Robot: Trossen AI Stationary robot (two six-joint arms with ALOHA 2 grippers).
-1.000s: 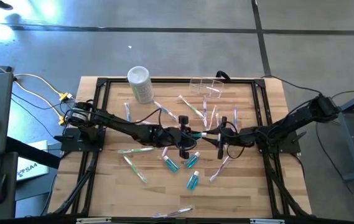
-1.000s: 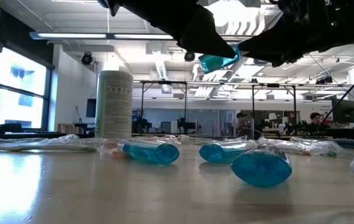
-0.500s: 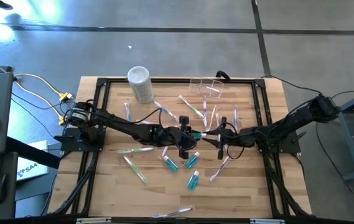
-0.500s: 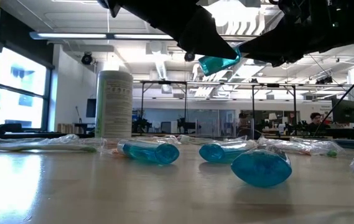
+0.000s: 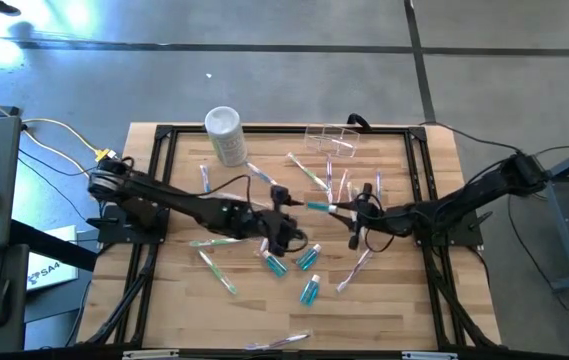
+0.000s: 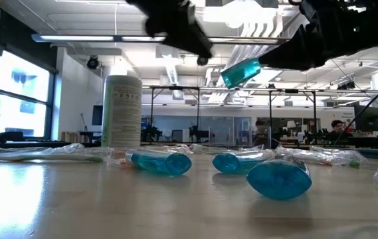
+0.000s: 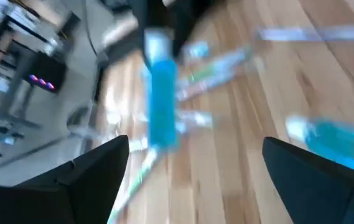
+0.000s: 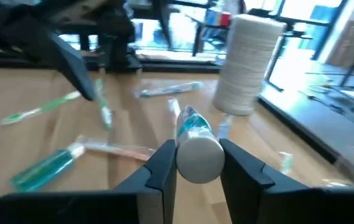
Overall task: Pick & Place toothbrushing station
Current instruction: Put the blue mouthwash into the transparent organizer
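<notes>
Wooden worktop [image 5: 174, 300] shows bare planks along the frame's lower left, open room for moving. Left of centre, the left hand [image 5: 286, 236] is spread wide, holding nothing; a second ago it met the right hand at mid-worktop and has since drawn back leftward. Right of centre, the right hand [image 5: 352, 212] pinches a blue toothpaste tube [image 5: 320, 206] above the worktop. Upper right, the clear toothbrushing station [image 5: 331, 139] stands near the far edge.

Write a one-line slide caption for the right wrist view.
Right gripper holds a teal toothpaste tube above the toothbrush-strewn table.
</notes>
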